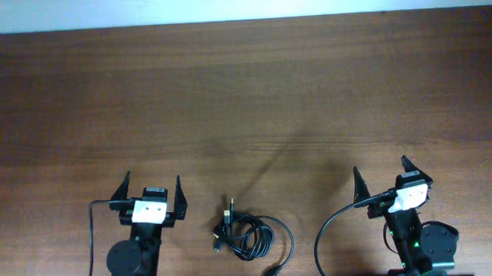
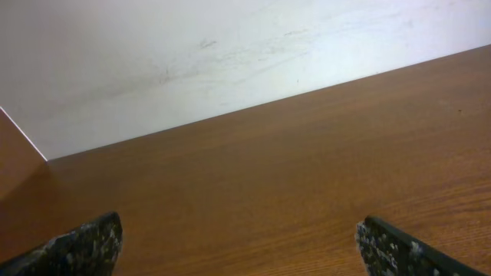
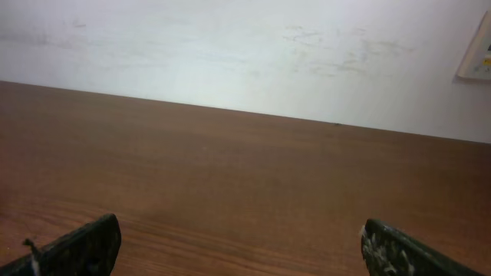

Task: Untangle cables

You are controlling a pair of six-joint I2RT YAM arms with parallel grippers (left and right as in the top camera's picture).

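Observation:
A small tangle of thin black cables (image 1: 249, 236) lies on the wooden table (image 1: 244, 96) near its front edge, between the two arms; plug ends stick out at the upper left and at the bottom right. My left gripper (image 1: 152, 185) stands open to the left of the tangle, apart from it. Open too is my right gripper (image 1: 379, 172), well to the right of the cables. In the left wrist view only bare table shows between the fingertips (image 2: 84, 245). The right wrist view likewise shows nothing between its fingertips (image 3: 80, 247). Neither wrist view shows the cables.
A pale wall (image 2: 192, 46) runs behind the table's far edge. Thicker black wires (image 1: 329, 230) fixed to the arms loop beside each base. A framed item (image 3: 479, 50) hangs at the right on the wall.

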